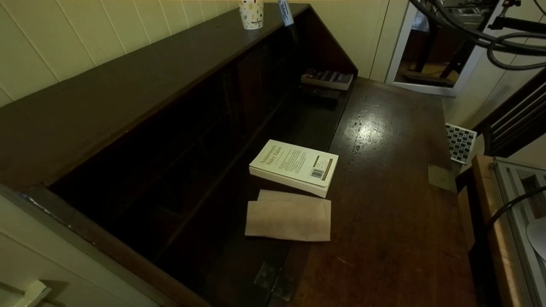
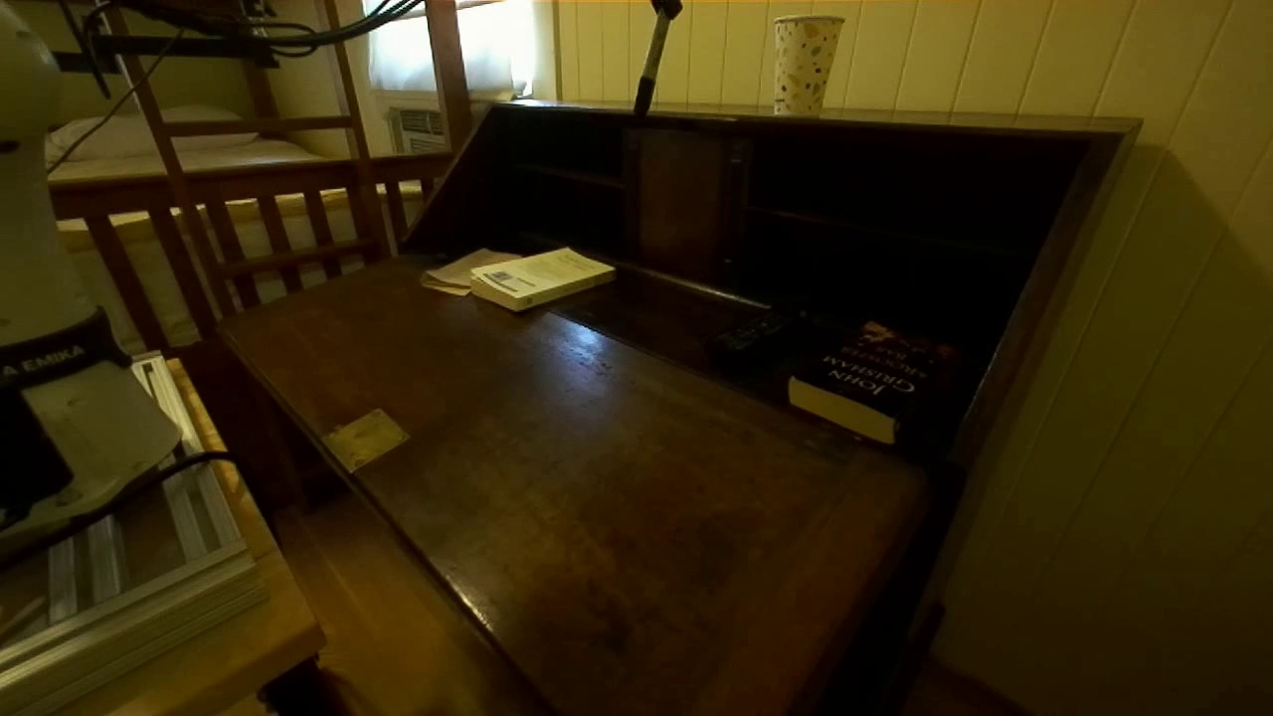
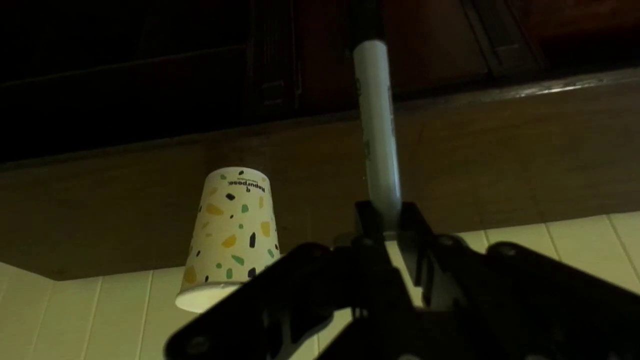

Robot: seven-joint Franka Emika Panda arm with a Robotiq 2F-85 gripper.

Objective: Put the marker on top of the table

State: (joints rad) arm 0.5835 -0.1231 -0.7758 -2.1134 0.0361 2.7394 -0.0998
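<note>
Wrist view shows the gripper (image 3: 390,220), narrow, which holds the marker (image 3: 377,115) by its pale end. In both exterior views the dark end points down. In an exterior view, the marker is higher than the glossy table (image 2: 557,477), left of the speckled cup (image 2: 808,65).

Set back at opposite ends, both exterior views look down over the counter (image 1: 384,221), sharing the white book (image 1: 294,166) and cubbyholes (image 2: 895,194); the wrist view, close in, peers past the claw (image 3: 390,220) at the cup (image 3: 230,235).
</note>
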